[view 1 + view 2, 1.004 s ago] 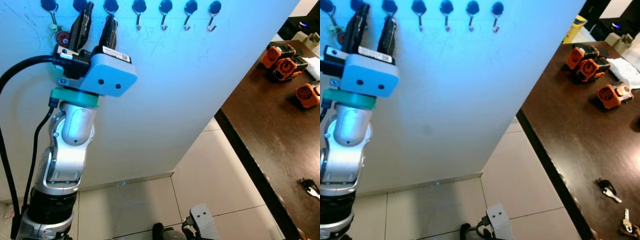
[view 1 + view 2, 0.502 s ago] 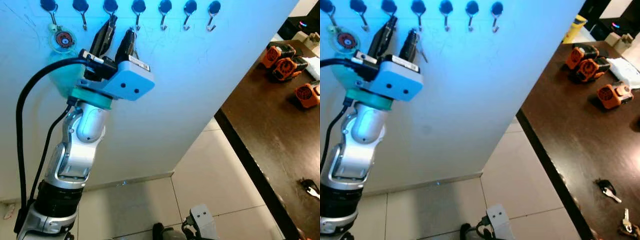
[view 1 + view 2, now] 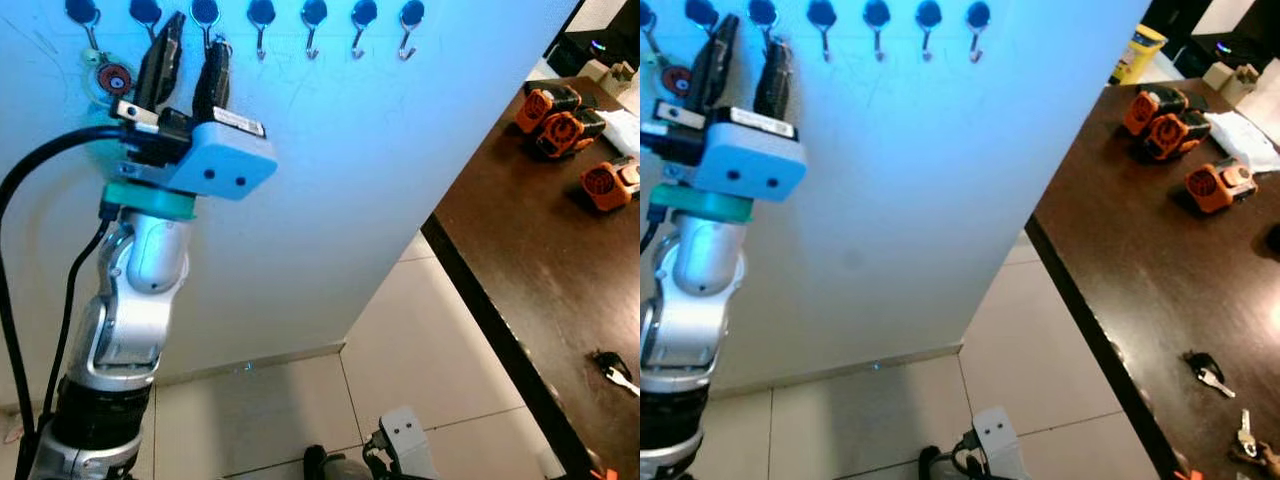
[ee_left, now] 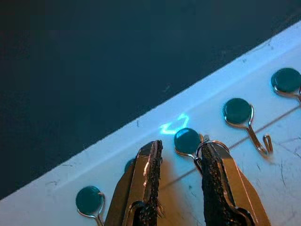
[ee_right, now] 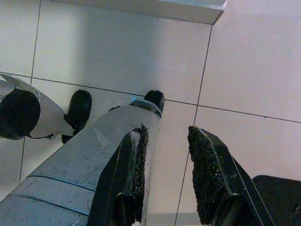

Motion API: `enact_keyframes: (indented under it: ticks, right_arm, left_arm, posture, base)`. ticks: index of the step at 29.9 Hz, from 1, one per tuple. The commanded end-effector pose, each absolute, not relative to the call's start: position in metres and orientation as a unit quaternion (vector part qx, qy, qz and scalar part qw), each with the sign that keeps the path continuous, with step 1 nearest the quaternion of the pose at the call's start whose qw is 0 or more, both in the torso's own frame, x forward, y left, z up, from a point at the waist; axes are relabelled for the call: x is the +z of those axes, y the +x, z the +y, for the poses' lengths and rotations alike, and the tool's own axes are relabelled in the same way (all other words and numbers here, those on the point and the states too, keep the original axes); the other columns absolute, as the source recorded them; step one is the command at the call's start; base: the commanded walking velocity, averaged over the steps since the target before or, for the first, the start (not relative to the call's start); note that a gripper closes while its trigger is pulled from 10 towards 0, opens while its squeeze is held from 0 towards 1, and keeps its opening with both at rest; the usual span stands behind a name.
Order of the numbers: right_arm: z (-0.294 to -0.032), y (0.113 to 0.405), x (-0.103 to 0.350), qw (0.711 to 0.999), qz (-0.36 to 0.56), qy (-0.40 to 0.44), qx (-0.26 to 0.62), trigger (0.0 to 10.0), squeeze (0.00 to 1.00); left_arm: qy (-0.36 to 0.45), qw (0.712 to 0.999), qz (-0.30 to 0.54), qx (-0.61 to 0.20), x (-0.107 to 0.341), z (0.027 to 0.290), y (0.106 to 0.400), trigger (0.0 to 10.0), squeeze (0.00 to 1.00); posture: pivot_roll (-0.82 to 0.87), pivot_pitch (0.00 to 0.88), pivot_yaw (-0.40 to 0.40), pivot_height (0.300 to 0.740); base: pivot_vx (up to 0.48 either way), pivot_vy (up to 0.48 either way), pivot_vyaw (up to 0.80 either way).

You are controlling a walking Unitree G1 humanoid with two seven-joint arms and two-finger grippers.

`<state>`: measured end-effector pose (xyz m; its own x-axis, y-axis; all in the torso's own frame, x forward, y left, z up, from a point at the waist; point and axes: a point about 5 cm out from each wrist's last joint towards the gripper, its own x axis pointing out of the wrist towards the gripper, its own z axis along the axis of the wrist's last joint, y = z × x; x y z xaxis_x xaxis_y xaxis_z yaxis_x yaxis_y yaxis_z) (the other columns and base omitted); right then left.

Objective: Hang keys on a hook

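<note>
We have the left gripper (image 3: 187, 55) raised at the wall's hook row, fingers parted. A key ring (image 4: 210, 146) rests against one finger, touching the hook (image 4: 188, 142) between the tips. Our right gripper (image 5: 167, 176) hangs idle, unclenched.

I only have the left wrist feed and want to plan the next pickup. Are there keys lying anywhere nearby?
Observer: Yes. A black-headed key lies on the dark table to the robot's right, with another key nearer the robot.
Operator: Is any hook taken?
Observer: The leftmost hook carries a round red tag, just left of the left gripper.
Operator: Where is the other arm?
Observer: The right gripper hangs open over the floor tiles.
</note>
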<state>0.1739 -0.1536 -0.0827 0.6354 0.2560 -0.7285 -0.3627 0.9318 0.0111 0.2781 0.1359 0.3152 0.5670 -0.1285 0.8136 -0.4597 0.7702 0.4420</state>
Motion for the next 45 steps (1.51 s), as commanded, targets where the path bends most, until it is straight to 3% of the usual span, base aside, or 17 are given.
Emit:
enact_keyframes:
  ticks: [1,31,45]
  right_arm:
    - [-0.156,0.150,-0.094,0.882,0.434,-0.065,0.173,10.0,0.00]
    - [-0.156,0.155,-0.092,0.883,0.426,-0.074,0.183,10.0,0.00]
    - [-0.156,0.154,-0.092,0.883,0.428,-0.074,0.179,10.0,0.00]
  left_arm:
    - [0.323,0.817,-0.460,0.125,0.318,0.143,0.273,10.0,0.00]
    - [0.322,0.827,-0.437,0.142,0.312,0.150,0.275,10.0,0.00]
    - [0.331,0.836,-0.424,0.110,0.301,0.142,0.276,10.0,0.00]
  posture:
    - [-0.07,0.145,-0.021,0.740]
    - [-0.07,0.148,-0.032,0.740]
    - [-0.07,0.148,-0.028,0.740]
  base:
    - [0.000,0.000,0.00]
    - [0.000,0.000,0.00]
    - [0.000,0.000,0.00]
